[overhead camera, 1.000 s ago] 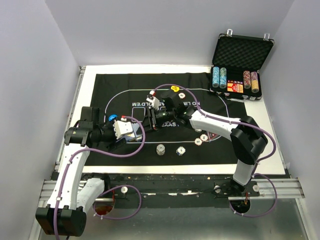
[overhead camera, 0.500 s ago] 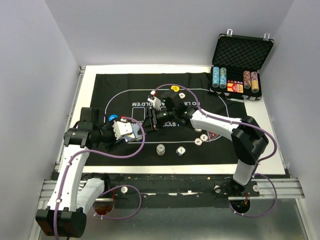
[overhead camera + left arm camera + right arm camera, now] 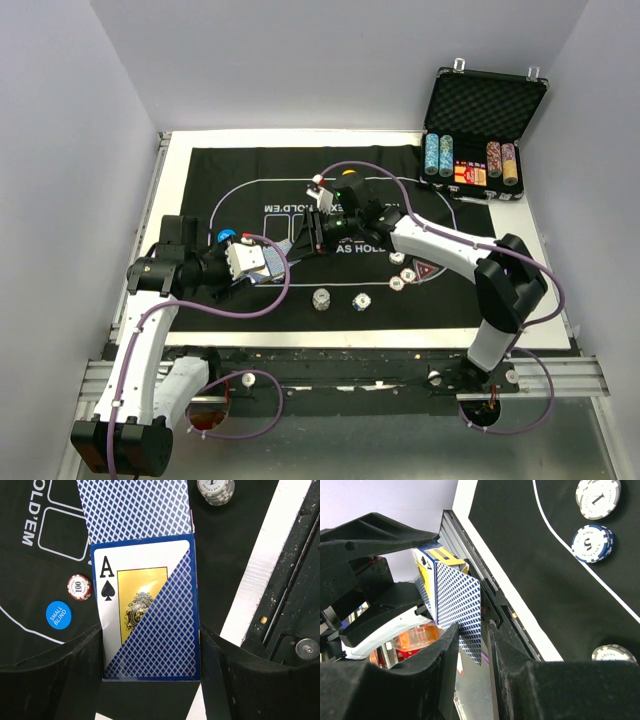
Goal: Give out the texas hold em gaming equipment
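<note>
two robot arms meet over a black felt mat point(image 3: 250, 170) on a white table point(image 3: 190, 145). the left gripper point(image 3: 150, 650) has its jaws pinching the sides of a small deck box point(image 3: 150, 615), printed with an ace of spades and held above the near left part of the mat. a blue-backed card point(image 3: 135, 505) sticks out of the box's open end. the right gripper point(image 3: 472, 645) has its jaws part open at that card's free edge.

compared with half a second ago, the right arm's wrist has swung to the right and farther back, and the card point(image 3: 285, 245) now shows as a strip between box and jaws. this looks like one card about to be drawn out for dealing; it seems not yet clear of the box.

two small chip stacks point(image 3: 321, 299) sit near the front edge of the mat, and a blue button point(image 3: 226, 237) lies at the left. an open case point(image 3: 480, 130) at the far right holds more chips. no dealt cards can be seen on the mat, so the sharing out looks far from finished.
</note>
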Robot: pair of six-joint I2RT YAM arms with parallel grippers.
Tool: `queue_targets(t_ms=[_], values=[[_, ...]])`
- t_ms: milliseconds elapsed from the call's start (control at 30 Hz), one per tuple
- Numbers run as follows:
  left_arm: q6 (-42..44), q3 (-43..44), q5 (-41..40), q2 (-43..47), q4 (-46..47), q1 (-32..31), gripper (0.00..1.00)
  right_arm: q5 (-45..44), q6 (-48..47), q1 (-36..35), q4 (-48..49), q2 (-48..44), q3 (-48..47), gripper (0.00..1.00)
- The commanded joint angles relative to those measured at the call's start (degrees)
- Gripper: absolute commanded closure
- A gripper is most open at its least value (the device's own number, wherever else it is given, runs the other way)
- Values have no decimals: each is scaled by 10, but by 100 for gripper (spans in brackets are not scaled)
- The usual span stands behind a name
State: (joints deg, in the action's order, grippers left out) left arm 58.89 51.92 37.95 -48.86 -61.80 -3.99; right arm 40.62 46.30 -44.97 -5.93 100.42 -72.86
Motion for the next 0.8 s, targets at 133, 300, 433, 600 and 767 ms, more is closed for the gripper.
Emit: queue_targets(t_ms=[133, 300, 433, 600, 767], values=[[6, -2, 25, 10, 15, -2, 55, -20, -23, 19, -37, -33, 6, 66], [9, -6, 21, 8, 15, -2, 55, -20, -20, 35, -38, -43, 12, 72], [9, -11, 19, 7, 19, -2, 55, -12, -10, 44, -36, -44, 11, 75], [12, -15, 13, 8, 20, -2, 55, 34, 28, 49, 20, -42, 35, 76], [13, -14, 11, 7, 19, -2, 54, 75, 63, 49, 78, -29, 59, 48]])
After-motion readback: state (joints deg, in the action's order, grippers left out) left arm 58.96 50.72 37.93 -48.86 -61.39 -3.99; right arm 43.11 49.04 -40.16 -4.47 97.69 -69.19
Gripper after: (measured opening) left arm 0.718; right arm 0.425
